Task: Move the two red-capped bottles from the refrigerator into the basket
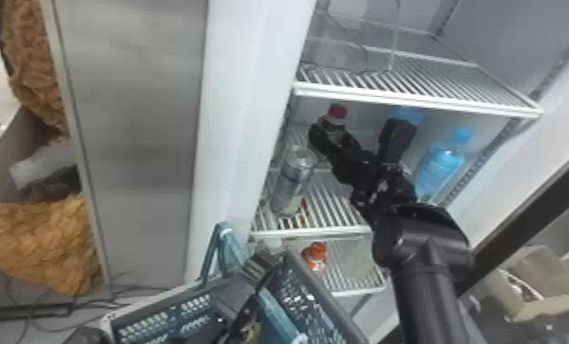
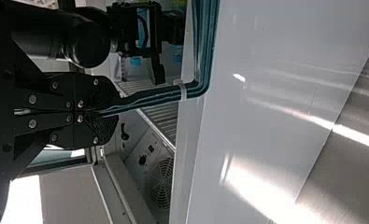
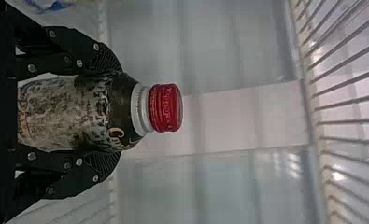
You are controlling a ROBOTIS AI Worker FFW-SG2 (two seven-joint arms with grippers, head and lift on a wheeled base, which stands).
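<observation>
In the head view my right gripper [image 1: 334, 132] reaches between two refrigerator shelves, closed around a dark bottle with a red cap [image 1: 337, 112]. In the right wrist view the fingers of that gripper [image 3: 109, 112] press both sides of the bottle [image 3: 63, 112], its red cap [image 3: 167, 108] pointing away from the wrist. Down at the bottom of the head view, my left gripper [image 1: 261, 267] is at the dark basket [image 1: 155, 311] with teal handles. The left wrist view has this gripper [image 2: 112, 111] clamped on a teal handle [image 2: 161, 95].
A tall can [image 1: 292, 180] stands left of the right arm, blue bottles [image 1: 441, 164] to its right. An orange-red-capped bottle [image 1: 315, 256] is on the lower shelf [image 1: 356, 290]. The wire shelf above [image 1: 416, 98] and the refrigerator's left wall edge [image 1: 247, 114] bound the opening.
</observation>
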